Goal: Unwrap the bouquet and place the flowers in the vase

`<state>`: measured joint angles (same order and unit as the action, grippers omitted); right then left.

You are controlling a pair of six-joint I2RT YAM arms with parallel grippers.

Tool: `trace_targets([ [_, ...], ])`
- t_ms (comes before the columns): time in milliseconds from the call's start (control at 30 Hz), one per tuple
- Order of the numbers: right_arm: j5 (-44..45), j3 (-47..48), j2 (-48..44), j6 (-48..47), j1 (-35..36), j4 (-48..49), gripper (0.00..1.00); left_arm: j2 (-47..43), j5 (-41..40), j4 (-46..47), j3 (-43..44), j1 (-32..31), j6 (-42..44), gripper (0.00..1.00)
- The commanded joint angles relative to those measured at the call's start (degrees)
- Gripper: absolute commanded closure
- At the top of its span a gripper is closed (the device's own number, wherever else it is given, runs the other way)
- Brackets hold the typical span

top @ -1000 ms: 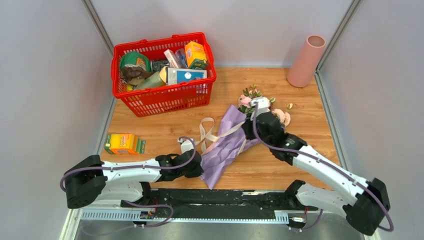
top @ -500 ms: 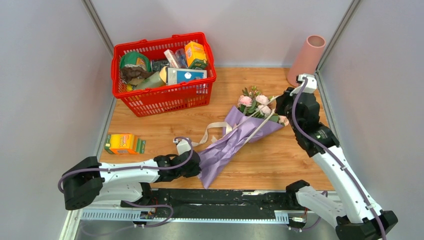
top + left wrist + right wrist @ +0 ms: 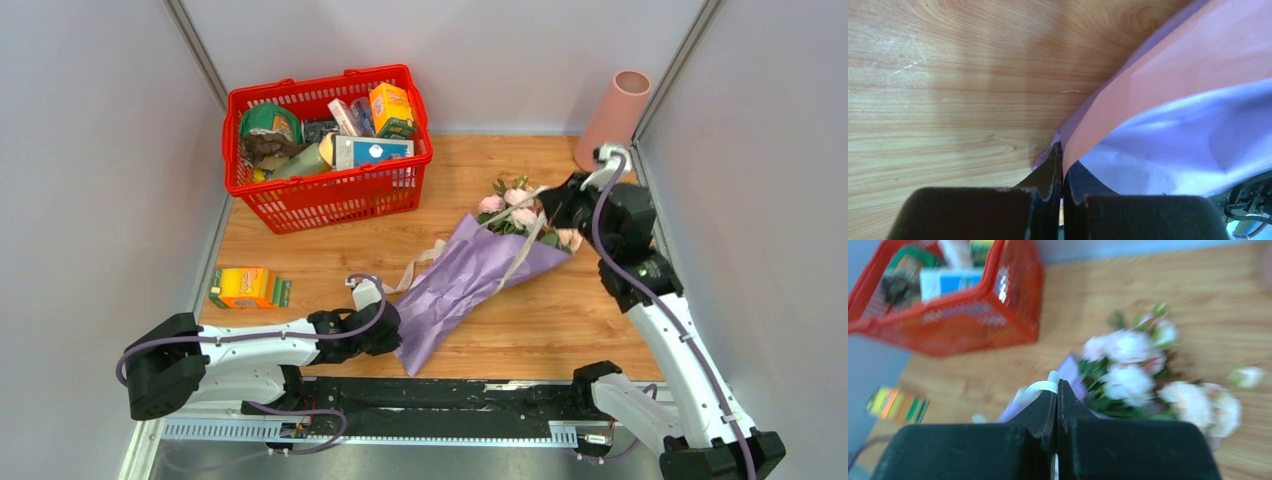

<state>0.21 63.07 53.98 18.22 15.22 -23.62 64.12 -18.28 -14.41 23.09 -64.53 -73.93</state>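
The bouquet (image 3: 470,280) lay mid-table, blooms toward 2 o'clock. The left gripper (image 3: 1062,150) was pinched tight on its paper (image 3: 1173,150). The right gripper (image 3: 1058,386) was clamped on the ribbon (image 3: 1040,388). The paper was probably light and tear-prone, so grip the stems.

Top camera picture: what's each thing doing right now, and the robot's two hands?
Lilac paper-wrapped bouquet of pink roses: lying down, wrapped.
Tall salmon-pink cylinder vase: upright, empty.
Red plastic basket: upright, full of groceries.
Small orange box: lying flat.
Left gripper: shut on bouquet's paper edge.
Right gripper: shut on cream ribbon.
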Motion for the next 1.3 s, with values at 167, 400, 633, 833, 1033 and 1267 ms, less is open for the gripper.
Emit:
trace_targets([
  [167,-29.8,-18.7,-0.9,2.0,1.5,18.3,1.00,-3.7,-4.9,-7.3,0.6,-0.8,-2.3,1.00],
  [400,-26.3,-8.3,3.3,-0.6,1.4,9.4,1.00,-6.5,-7.7,-8.8,0.1,-0.9,-4.3,1.00],
  [633,-11.3,4.9,6.8,-1.6,0.9,1.6,1.00,-3.2,-7.6,-10.5,0.2,-0.9,-5.9,1.00],
  [833,-4.0,8.0,7.6,-3.2,-0.2,1.1,1.00,-1.8,-7.6,-10.6,0.0,-0.9,-6.1,1.00],
  [1033,-3.9,16.9,8.5,-4.1,-2.4,0.0,1.00,-2.7,-7.2,-10.5,-1.1,-0.9,-6.4,1.00],
  [1267,-6.2,25.1,12.1,-4.2,-2.5,1.3,1.00,-3.4,-7.2,-10.1,-1.9,-0.9,-6.6,1.00],
])
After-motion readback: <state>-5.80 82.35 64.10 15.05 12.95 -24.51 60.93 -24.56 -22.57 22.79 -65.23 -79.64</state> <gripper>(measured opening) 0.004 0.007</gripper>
